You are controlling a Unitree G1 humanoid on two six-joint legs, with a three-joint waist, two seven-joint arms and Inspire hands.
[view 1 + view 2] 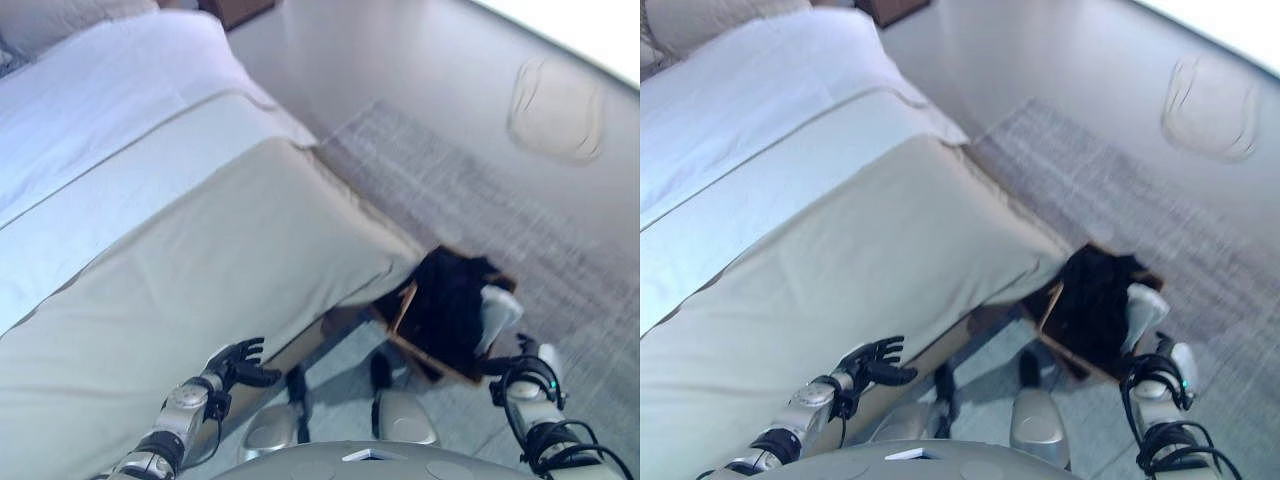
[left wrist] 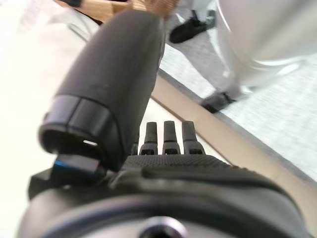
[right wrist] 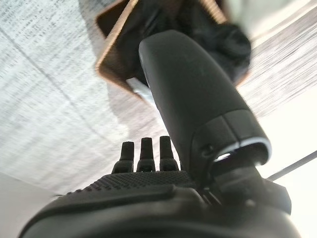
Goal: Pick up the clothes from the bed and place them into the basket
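Observation:
Black clothes (image 1: 450, 305) fill a brown basket (image 1: 405, 318) on the floor beside the bed's corner, with a pale piece (image 1: 497, 312) at its near right rim. My right hand (image 1: 517, 368) hovers just in front of the basket; its fingers (image 3: 143, 153) are straight and hold nothing, and the basket (image 3: 113, 54) shows past the thumb. My left hand (image 1: 238, 362) hangs beside the bed's (image 1: 200, 250) near edge, with relaxed fingers (image 2: 166, 136) and nothing in it. No loose garment shows on the beige cover.
The bed takes up the left half, with white sheets (image 1: 110, 110) and a pillow (image 1: 60, 15) at its far end. A grey rug (image 1: 480, 200) lies under the basket. On the floor at the far right sits a pale round object (image 1: 555, 110).

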